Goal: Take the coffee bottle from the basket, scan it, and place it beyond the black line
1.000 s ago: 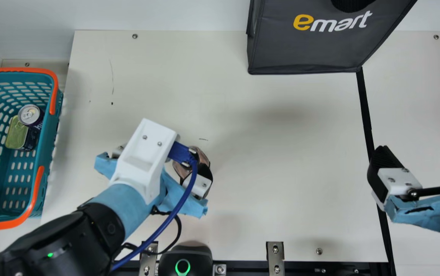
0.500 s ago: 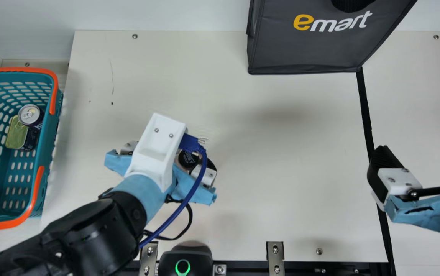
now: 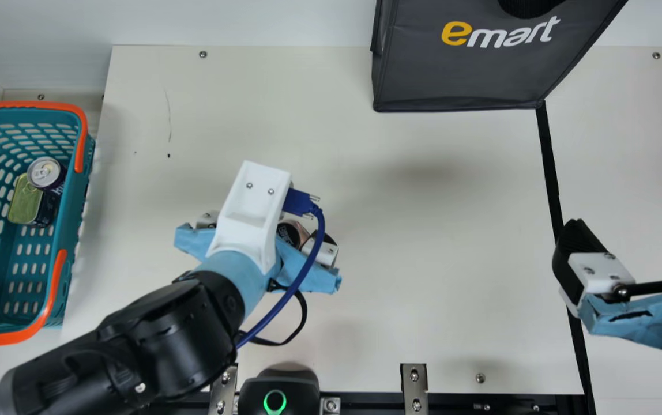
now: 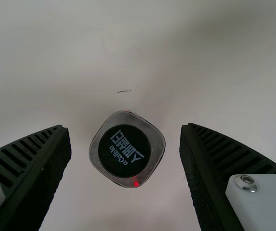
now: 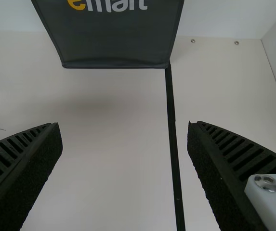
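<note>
left gripper (image 4: 124,127) is shifting farther from the basket (image 3: 60,288), spreading wide w/ gaps either side of the coffee bottle (image 4: 124,151), which is standing upright, prob. on the desk (image 3: 423,259), short of the black line (image 3: 549,167); carry's still pending, scan status unclear.

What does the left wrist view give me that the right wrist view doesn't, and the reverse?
Left wrist view: the coffee bottle from above, a red light spot near its rim, between the open jaws of the left gripper, a gap on either side.
Right wrist view: the dark bag, the black line and the right gripper, jaws open.
Both: cream tabletop with a short dark mark.
</note>
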`<control>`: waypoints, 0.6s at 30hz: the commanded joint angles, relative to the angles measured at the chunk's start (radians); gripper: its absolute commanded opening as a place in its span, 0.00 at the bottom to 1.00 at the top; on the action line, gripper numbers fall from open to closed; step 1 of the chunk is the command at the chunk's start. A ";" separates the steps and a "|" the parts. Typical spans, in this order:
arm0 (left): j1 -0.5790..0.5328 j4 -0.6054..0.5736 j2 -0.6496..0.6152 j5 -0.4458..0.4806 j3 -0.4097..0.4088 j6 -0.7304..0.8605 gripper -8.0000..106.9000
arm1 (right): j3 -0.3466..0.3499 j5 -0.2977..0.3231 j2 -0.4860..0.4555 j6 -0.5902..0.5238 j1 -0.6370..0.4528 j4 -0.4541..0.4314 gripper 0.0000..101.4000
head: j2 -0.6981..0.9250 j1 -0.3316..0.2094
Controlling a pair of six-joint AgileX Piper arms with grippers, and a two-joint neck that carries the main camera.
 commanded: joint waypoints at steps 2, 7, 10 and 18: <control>-0.006 -0.001 0.004 -0.001 0.003 -0.009 0.85 | 0.000 0.000 0.000 0.000 0.000 0.000 0.90 | 0.002 -0.017; -0.014 -0.002 0.011 -0.006 0.014 -0.024 0.85 | 0.000 0.000 0.000 0.000 0.000 0.000 0.90 | 0.002 -0.017; -0.018 -0.002 0.015 -0.009 0.020 -0.029 0.85 | 0.000 0.000 0.000 0.000 0.000 0.000 0.90 | 0.002 -0.017; -0.020 0.004 0.028 -0.024 0.039 -0.040 0.85 | 0.000 0.001 0.000 0.000 0.000 0.000 0.90 | 0.002 -0.017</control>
